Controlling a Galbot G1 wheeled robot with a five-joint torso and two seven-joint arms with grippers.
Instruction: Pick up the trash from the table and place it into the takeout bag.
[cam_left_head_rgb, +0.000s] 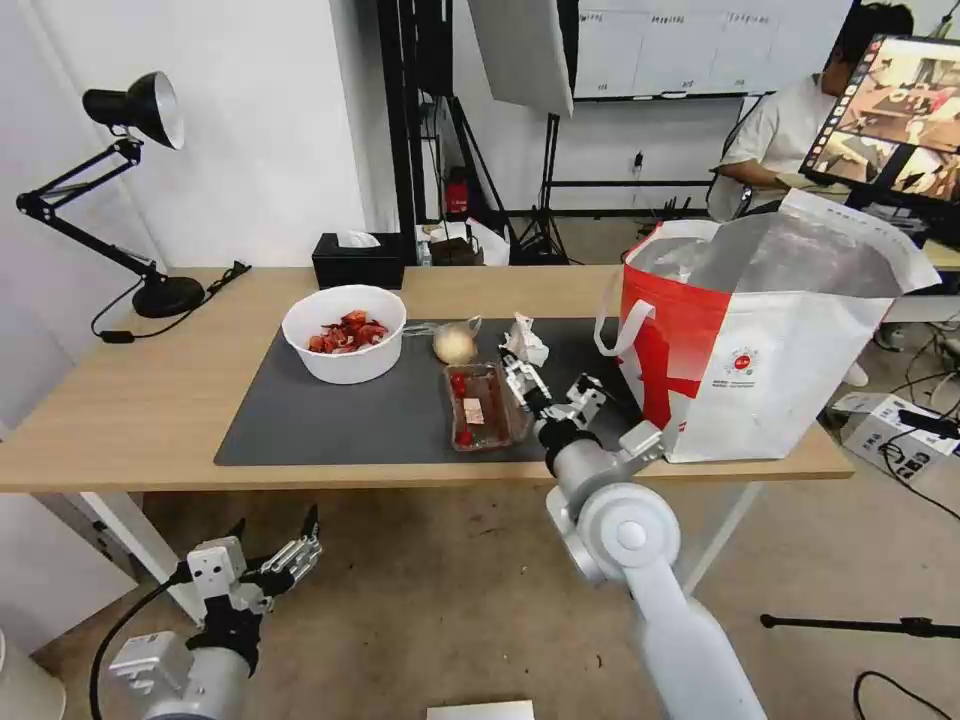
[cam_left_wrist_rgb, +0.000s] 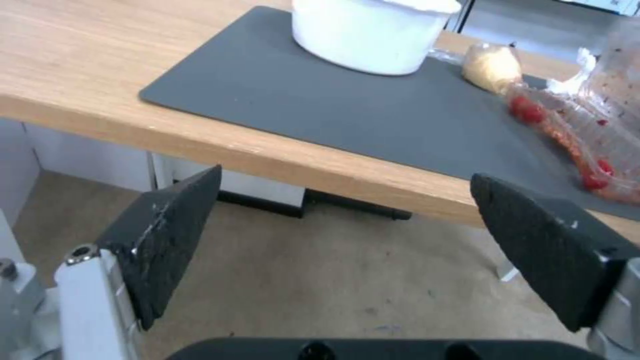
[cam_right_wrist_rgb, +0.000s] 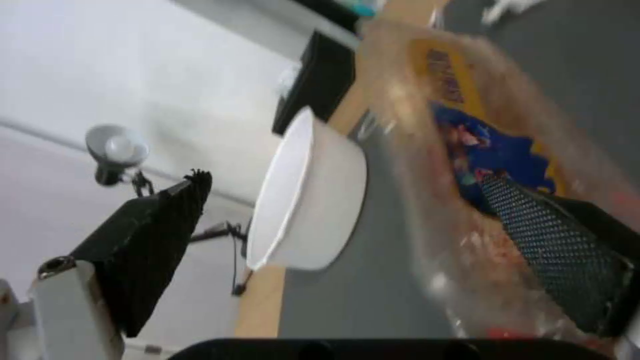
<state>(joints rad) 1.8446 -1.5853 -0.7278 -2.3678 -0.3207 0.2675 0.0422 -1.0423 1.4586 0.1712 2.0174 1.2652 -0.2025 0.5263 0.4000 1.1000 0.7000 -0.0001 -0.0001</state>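
Observation:
On the table's (cam_left_head_rgb: 120, 410) dark grey mat (cam_left_head_rgb: 330, 420) lies the trash: a white bowl of red scraps (cam_left_head_rgb: 345, 335), a clear bag with a yellowish lump (cam_left_head_rgb: 455, 345), a crumpled white tissue (cam_left_head_rgb: 525, 340) and a clear clamshell tray with red bits (cam_left_head_rgb: 480, 405). My right gripper (cam_left_head_rgb: 552, 385) hovers open at the tray's right edge. In the right wrist view one finger (cam_right_wrist_rgb: 547, 240) sits against the tray (cam_right_wrist_rgb: 467, 150), the other far off it. The red-and-white takeout bag (cam_left_head_rgb: 760, 340) stands open on the table's right end. My left gripper (cam_left_head_rgb: 275, 555) hangs open in front of the table's front edge.
A black tissue box (cam_left_head_rgb: 357, 260) and a black desk lamp (cam_left_head_rgb: 130, 110) stand at the table's back left. The left wrist view shows the bowl (cam_left_wrist_rgb: 373, 35), the lump (cam_left_wrist_rgb: 492, 65) and the tray (cam_left_wrist_rgb: 587, 140) above the table edge. Cables and a box lie on the floor at right.

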